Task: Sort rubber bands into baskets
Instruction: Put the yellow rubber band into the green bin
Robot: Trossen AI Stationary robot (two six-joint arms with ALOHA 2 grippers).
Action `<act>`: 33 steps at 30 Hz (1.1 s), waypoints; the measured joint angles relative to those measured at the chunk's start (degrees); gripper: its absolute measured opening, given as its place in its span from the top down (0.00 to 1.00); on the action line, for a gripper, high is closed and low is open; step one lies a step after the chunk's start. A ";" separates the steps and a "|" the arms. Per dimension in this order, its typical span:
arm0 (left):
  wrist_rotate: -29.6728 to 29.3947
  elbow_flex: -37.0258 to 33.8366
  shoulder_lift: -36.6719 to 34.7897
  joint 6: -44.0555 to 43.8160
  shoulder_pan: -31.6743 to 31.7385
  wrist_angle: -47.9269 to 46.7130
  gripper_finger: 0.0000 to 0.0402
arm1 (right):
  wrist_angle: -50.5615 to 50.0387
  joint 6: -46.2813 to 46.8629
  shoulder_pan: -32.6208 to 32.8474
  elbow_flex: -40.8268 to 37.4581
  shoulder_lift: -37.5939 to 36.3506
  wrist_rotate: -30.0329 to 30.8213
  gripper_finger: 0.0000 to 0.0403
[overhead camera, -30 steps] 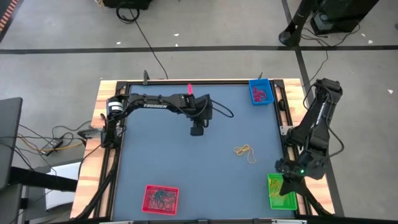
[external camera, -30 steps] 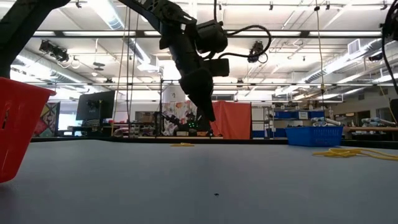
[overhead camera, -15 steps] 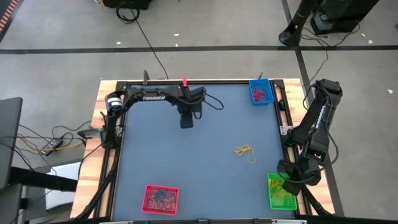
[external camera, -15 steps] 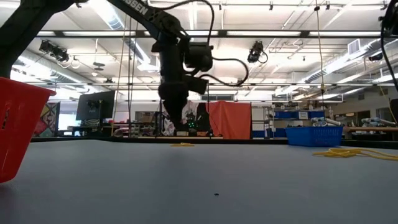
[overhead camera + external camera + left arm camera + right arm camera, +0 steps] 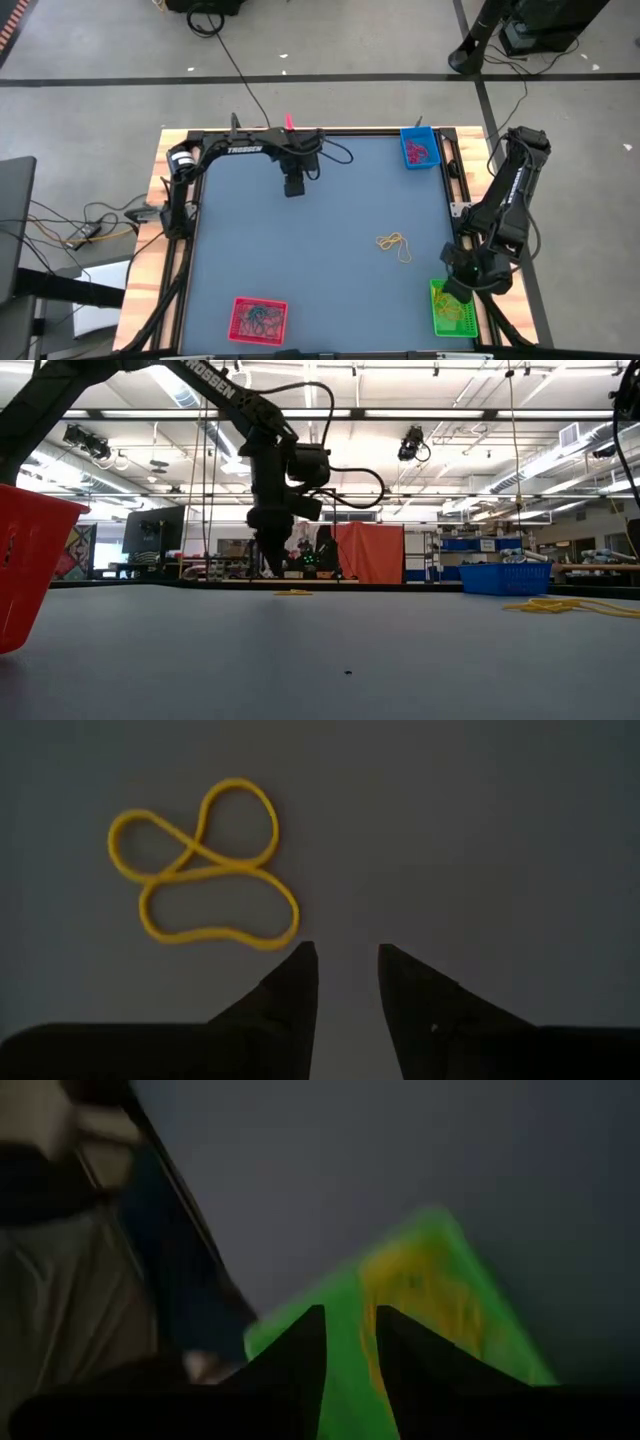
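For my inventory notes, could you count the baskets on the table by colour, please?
Blue basket: 1
Green basket: 1
Red basket: 1
Total: 3

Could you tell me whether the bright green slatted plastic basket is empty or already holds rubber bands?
Not empty: the bright green slatted plastic basket holds a tangle of yellow rubber bands, also visible in the right wrist view.
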 joint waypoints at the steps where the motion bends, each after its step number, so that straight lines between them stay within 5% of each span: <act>1: 0.07 -0.82 0.00 0.70 0.33 1.56 0.72 | 0.05 -1.99 -0.40 0.01 0.00 2.78 0.74; 9: 0.14 -8.15 0.02 1.61 2.94 15.24 0.72 | 0.23 -11.45 -4.68 0.02 -0.02 23.94 0.75; 17: 1.30 -11.99 -0.34 0.99 4.02 19.32 0.75 | 0.25 -18.84 -10.10 0.02 -0.02 25.79 0.75; 24: 3.83 -12.46 -0.33 -0.85 4.02 18.40 0.98 | 3.38 -24.45 -14.55 0.02 -0.02 25.61 0.75; 33: 3.86 -8.89 0.18 -2.03 3.93 13.24 0.99 | 13.84 -35.52 -16.63 0.05 -0.02 25.84 0.75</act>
